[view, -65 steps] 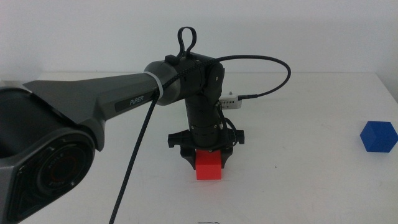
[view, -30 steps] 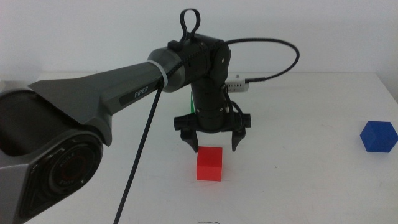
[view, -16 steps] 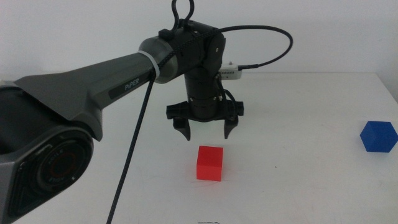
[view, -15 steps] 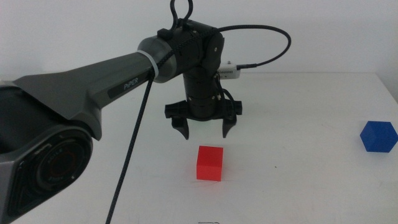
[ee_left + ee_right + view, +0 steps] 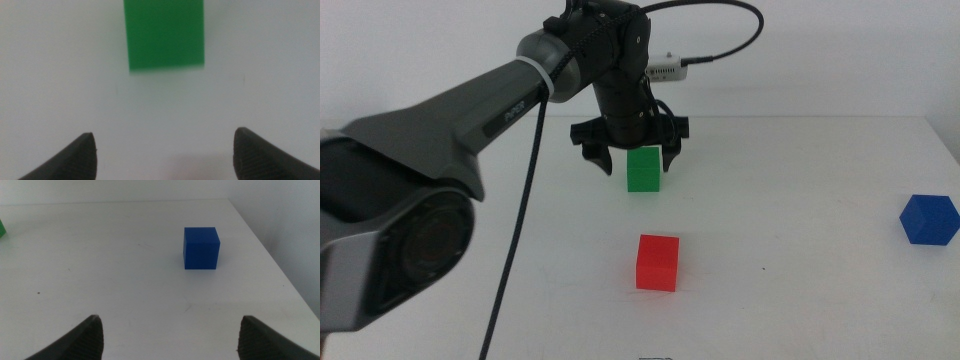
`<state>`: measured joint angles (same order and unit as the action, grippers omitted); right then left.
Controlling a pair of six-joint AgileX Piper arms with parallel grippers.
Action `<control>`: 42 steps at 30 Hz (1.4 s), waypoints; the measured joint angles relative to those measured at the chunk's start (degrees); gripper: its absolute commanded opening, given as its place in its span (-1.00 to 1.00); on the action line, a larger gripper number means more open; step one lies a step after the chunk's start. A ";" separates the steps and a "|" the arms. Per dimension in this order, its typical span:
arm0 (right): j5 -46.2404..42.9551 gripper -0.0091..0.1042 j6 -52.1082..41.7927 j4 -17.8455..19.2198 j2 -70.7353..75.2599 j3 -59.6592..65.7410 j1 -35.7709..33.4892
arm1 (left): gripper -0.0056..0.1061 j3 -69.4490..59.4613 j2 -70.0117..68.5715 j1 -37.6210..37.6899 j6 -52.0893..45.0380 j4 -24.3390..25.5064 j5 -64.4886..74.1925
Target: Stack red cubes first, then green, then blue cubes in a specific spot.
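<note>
A: Where is your left pincer (image 5: 629,160) right now?

B: In the middle view you have it in the upper centre of the frame, hanging from the arm that reaches in from the left. Its two dark jaws stand wide apart, one on each side of the green cube (image 5: 643,169), and neither jaw is touching it. The left wrist view shows the same: jaw tips spread at the lower corners, the green cube ahead of the gap between them, resting on the white tabletop (image 5: 800,220).

A: And the red cube?

B: Your red cube (image 5: 657,263) sits alone on the tabletop, just below the centre of the middle view, nearer the camera than the green one and clearly apart from it. Nothing is stacked on it and nothing grips it.

A: The blue one?

B: The blue cube (image 5: 929,219) is at the right edge of the middle view, well apart from the other two. In the right wrist view you see it upright on the tabletop, close to the table's edge.

A: What about the right pincer (image 5: 170,335)?

B: You only see it in its own wrist view. Its jaws are spread wide, holding nothing, with the blue cube well ahead of them.
</note>
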<state>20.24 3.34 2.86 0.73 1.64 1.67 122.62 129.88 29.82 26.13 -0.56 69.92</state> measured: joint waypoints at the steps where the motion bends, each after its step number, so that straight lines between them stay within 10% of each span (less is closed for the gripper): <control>1: 0.00 0.65 0.00 0.00 0.00 0.00 0.00 | 0.78 2.25 1.15 -0.22 0.00 0.07 -0.05; 24: -0.06 0.65 0.00 0.00 0.00 0.00 0.00 | 0.70 15.10 14.42 -1.40 -1.38 4.16 -7.90; 42: -0.06 0.65 0.00 0.00 0.00 0.00 0.00 | -0.70 21.07 15.92 -1.69 -1.40 2.08 0.38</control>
<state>20.18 3.34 2.86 0.73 1.64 1.67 143.69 145.80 28.14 24.73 1.52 70.30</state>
